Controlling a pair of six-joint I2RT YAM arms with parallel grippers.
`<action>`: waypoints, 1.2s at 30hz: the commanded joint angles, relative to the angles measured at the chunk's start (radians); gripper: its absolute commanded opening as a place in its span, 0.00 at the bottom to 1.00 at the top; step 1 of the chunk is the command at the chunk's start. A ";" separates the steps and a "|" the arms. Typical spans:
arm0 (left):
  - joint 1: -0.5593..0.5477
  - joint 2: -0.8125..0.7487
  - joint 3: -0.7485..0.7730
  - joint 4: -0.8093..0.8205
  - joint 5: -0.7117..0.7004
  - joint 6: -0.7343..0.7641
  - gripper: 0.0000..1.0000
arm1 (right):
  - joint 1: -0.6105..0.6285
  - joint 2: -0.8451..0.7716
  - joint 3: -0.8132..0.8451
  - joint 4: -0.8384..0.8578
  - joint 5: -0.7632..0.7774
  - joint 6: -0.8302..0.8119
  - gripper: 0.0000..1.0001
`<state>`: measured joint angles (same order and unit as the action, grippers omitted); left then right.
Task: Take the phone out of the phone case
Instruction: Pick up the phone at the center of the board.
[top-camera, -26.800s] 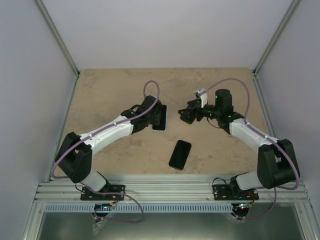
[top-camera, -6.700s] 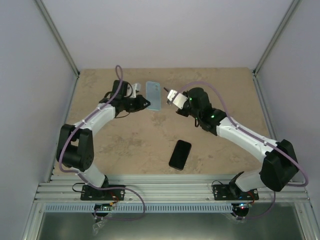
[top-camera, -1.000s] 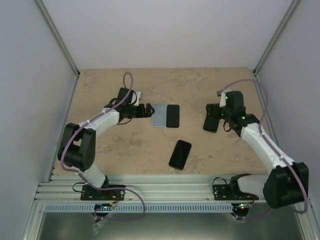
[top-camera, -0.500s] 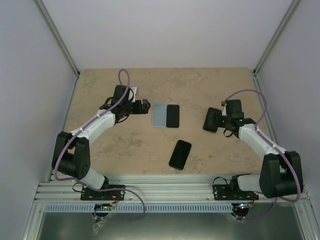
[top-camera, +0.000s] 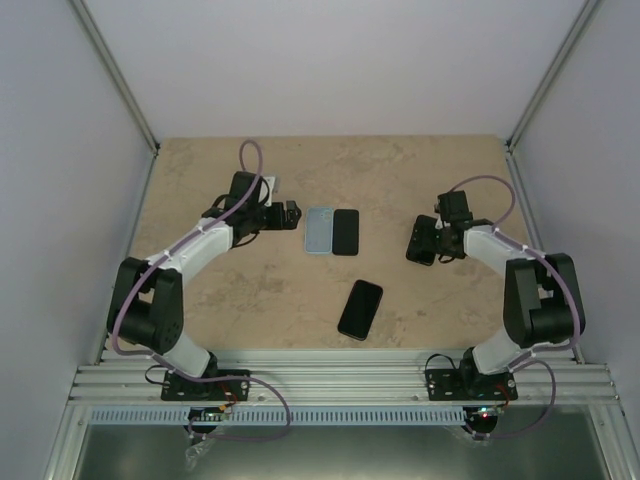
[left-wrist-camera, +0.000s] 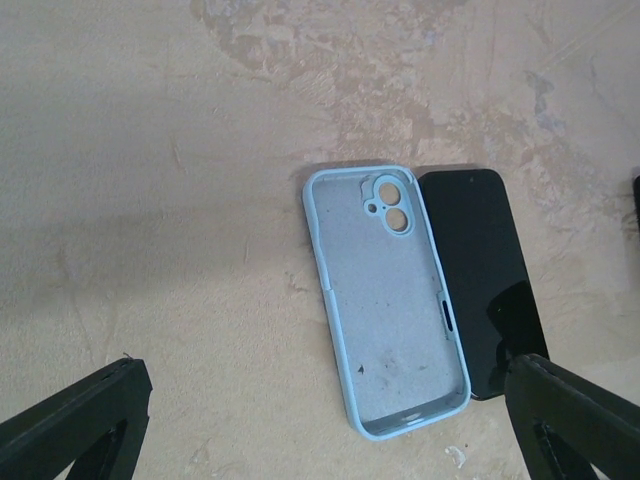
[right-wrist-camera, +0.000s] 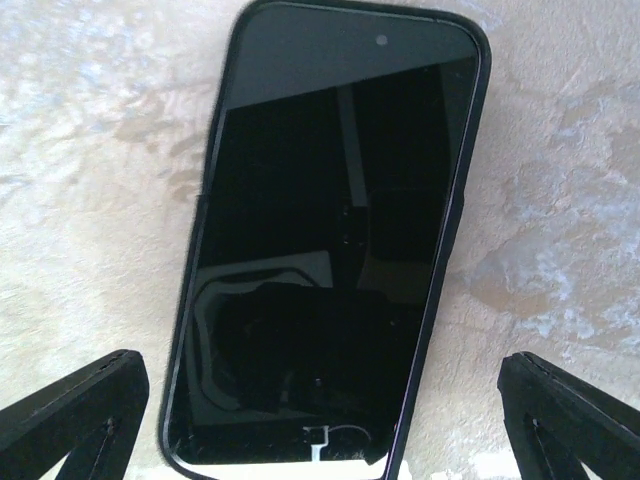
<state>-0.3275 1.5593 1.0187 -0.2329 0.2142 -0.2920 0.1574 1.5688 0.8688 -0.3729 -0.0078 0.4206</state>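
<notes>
The pale blue rubbery phone case has a duller grey-blue inside flecked with dark specks. The glossy black rectangular phone is one even black. The phone in a matt black case has a mirror-dark screen. The sandy beige surface is mottled with brown, stone-like veining and paler patches.

This looks like a robot lab. Plain white walls close in a sandy table on three sides. A metal rail runs along its near edge, with a left arm and a right arm bolted on.
</notes>
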 joint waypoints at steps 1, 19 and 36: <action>-0.002 0.019 0.021 -0.002 -0.020 -0.006 0.99 | -0.005 0.069 0.041 -0.034 0.040 0.034 0.98; 0.005 0.013 -0.005 0.023 0.002 -0.013 1.00 | 0.028 0.213 0.161 -0.099 0.097 0.054 0.98; 0.007 0.022 -0.007 0.028 0.015 -0.016 1.00 | 0.034 0.129 0.144 -0.093 0.088 0.086 0.98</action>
<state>-0.3260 1.5757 1.0084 -0.2245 0.2195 -0.2993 0.1799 1.7199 1.0134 -0.4576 0.0540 0.4812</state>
